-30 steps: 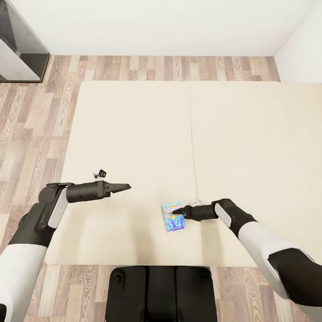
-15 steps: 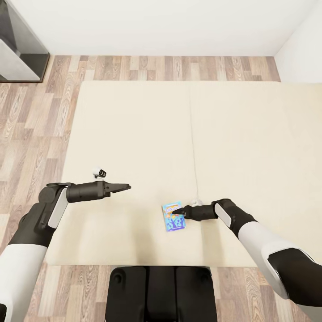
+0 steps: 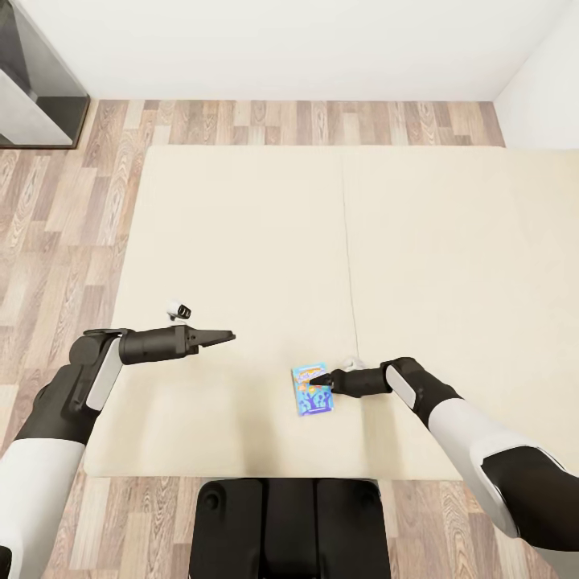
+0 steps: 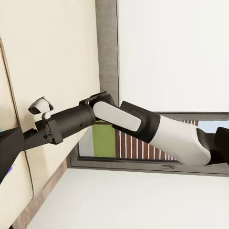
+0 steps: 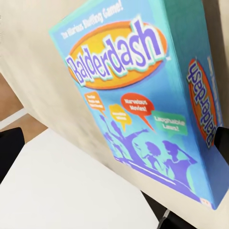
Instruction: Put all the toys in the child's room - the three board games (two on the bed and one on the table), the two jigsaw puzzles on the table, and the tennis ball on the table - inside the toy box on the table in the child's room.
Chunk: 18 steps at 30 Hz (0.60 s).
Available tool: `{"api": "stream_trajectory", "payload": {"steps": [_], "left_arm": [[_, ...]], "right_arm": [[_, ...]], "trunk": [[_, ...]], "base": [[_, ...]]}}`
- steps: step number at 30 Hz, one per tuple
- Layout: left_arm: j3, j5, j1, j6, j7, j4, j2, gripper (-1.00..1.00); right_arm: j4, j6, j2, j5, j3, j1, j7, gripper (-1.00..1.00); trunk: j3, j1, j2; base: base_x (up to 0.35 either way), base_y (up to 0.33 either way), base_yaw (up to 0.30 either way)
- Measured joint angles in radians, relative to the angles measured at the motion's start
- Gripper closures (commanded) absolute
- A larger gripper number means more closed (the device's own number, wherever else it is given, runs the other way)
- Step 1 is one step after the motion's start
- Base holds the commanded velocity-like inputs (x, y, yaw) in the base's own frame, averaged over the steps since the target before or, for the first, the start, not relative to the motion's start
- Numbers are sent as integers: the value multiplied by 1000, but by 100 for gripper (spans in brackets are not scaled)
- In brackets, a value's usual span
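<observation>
- Blue cartoon-printed "Balderdash" cardboard game box (image 3: 313, 389) lay flat on the cream-beige bed (image 3: 241, 241), toward its six-o'clock edge.
- Right black gripper (image 3: 315, 378) was touching the box; whether clenched, I couldn't tell.
- Left black gripper (image 3: 229, 335), at the box's ten o'clock, hung open, empty.

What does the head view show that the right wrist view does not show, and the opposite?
Head view alone: the whole cream bed with its seam, the wood floor, the left gripper hovering apart from the game, and the right gripper at the box's right edge. Right wrist view alone: the printed title "Balderdash" and the cartoon figures, readable close up. Both share the blue board game lying on the bed.
</observation>
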Motion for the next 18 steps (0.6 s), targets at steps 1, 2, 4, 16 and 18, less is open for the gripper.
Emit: {"api": "stream_trajectory", "payload": {"steps": [1,2,4,16,18], "left_arm": [[0,0,0,0,0,0,0,-100],[0,0,0,0,0,0,0,-100],[0,0,0,0,0,0,0,-100],[0,0,-1,0,0,0,0,-100],[-1,0,0,0,0,0,0,-100]], "right_arm": [[0,0,0,0,0,0,0,-100],[0,0,0,0,0,0,0,-100],[0,0,0,0,0,0,1,-100],[0,0,1,0,0,0,1,-100],[0,0,1,0,0,0,1,-100]], "trunk": [[0,0,0],[0,0,0],[0,0,0],[0,0,0],[0,0,0]], "base": [[0,0,0],[0,0,0],[0,0,0],[0,46,0],[0,5,0]]}}
